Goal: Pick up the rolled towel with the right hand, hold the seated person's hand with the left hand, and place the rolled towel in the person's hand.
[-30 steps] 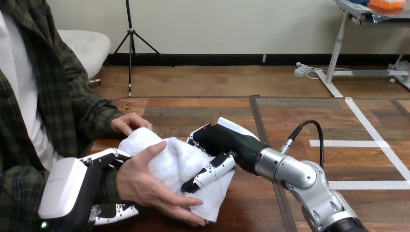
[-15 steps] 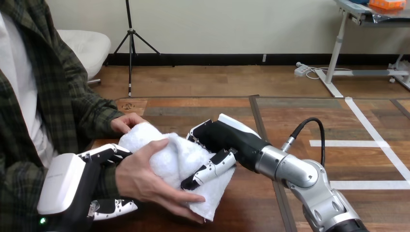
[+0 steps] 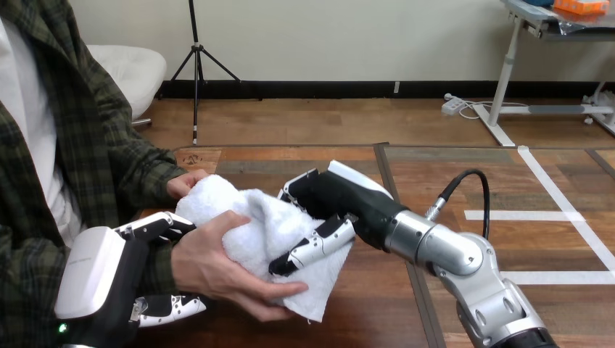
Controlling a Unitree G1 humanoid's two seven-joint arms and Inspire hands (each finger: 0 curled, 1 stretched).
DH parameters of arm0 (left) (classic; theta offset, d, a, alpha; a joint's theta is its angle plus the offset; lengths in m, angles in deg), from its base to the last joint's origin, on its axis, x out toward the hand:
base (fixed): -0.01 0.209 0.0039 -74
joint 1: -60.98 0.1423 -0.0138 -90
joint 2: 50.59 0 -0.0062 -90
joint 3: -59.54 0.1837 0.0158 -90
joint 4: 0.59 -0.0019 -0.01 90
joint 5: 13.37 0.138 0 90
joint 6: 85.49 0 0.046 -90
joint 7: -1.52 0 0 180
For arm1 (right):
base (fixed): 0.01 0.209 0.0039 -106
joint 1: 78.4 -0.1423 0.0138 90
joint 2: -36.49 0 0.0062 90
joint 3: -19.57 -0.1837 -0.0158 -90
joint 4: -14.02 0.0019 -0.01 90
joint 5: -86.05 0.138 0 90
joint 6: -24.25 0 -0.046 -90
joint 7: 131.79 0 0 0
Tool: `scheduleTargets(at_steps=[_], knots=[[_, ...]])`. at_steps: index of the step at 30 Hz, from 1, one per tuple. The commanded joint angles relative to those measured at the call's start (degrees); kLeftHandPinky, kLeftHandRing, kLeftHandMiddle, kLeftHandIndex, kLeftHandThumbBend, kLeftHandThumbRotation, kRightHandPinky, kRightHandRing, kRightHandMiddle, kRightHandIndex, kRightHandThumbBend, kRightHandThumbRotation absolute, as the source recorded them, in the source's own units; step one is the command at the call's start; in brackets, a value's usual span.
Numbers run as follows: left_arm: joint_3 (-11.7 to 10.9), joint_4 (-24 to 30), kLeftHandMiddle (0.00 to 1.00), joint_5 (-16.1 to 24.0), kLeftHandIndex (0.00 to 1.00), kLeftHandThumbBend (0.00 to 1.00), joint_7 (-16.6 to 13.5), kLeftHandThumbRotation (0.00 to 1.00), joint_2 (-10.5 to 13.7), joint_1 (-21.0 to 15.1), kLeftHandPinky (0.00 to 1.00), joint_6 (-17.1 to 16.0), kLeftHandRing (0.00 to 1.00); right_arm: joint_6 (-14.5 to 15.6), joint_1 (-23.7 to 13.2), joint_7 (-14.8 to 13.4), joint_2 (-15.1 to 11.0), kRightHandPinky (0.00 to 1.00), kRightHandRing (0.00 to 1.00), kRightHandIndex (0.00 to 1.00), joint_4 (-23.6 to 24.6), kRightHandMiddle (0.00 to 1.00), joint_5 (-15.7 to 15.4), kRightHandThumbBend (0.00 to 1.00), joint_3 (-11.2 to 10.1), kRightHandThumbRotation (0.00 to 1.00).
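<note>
right hand (image 3: 330, 206): thumb and fingers clamped on the rolled towel (image 3: 250, 221), left of centre above the wooden table (image 3: 239, 330) | left hand (image 3: 109, 275): near left, curled round the person's wrist (image 3: 176, 262) | person's near hand (image 3: 217, 270): gripping the towel from below | person's far hand (image 3: 185, 181): touching the towel's far-left end | print: small mark (image 3: 190, 157) on the table's far left, unreadable

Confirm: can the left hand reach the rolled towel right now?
Probably not. The left hand is curled round the person's wrist, and the person's nearer hand sits between it and the rolled towel, which the right hand grips.
</note>
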Motion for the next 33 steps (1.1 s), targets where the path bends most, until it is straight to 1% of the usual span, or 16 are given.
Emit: scheduleTargets(at_steps=[1,7,11,16,18,22,26,30,33], knots=[[2.4,-0.29,0.53,-1.11,0.55,0.91,2.24,0.0,-2.3,-3.32,0.46,-0.22,0.49,0.26,-2.28,2.99,1.93,0.19,0.25,0.39,6.34,0.33,2.98,0.87,1.65,0.0],[2.31,-0.2,0.53,-1.07,0.55,0.91,2.47,0.0,-1.84,-3.77,0.46,-0.65,0.5,2.49,-2.34,3.44,1.8,0.2,0.25,0.39,8.46,0.32,3.2,0.87,1.56,0.0],[2.1,-0.08,0.53,-1.51,0.55,0.91,2.82,0.0,-1.74,-3.78,0.47,-0.87,0.5,4.19,-2.75,3.87,2.04,0.2,0.25,0.39,9.06,0.33,3.92,0.87,1.06,0.0],[1.92,-0.04,0.53,-2.1,0.54,0.91,3.4,0.0,-1.72,-3.62,0.47,-0.68,0.5,6.32,-4.18,3.66,2.9,0.2,0.25,0.39,7.39,0.32,4.7,0.87,0.57,0.0],[1.9,-0.04,0.53,-2.44,0.54,0.91,3.72,0.0,-1.74,-3.52,0.47,-0.65,0.5,7.09,-5.44,3.35,3.57,0.2,0.25,0.39,5.51,0.32,4.93,0.88,0.51,0.0],[1.9,-0.09,0.53,-2.6,0.55,0.91,3.92,0.0,-1.74,-3.48,0.47,-0.78,0.5,7.77,-6.85,2.88,4.32,0.21,0.25,0.39,3.72,0.32,4.91,0.88,0.74,0.0],[1.87,0.25,0.53,-3.04,0.55,0.91,4.62,0.0,-1.91,-3.35,0.47,-0.62,0.5,8.22,-8.32,1.7,5.72,0.21,0.25,0.39,2.42,0.33,3.88,0.88,1.66,0.0],[1.84,0.83,0.54,-3.17,0.55,0.91,4.97,0.0,-2.11,-3.09,0.47,-0.42,0.5,7.99,-8.63,0.66,6.75,0.21,0.26,0.39,2.25,0.33,3.19,0.88,2.57,0.0],[1.83,1.18,0.54,-3.0,0.55,0.91,4.86,0.0,-2.37,-2.78,0.47,-0.24,0.5,7.72,-8.27,0.45,7.0,0.21,0.26,0.39,2.6,0.32,2.99,0.89,3.2,0.0]])
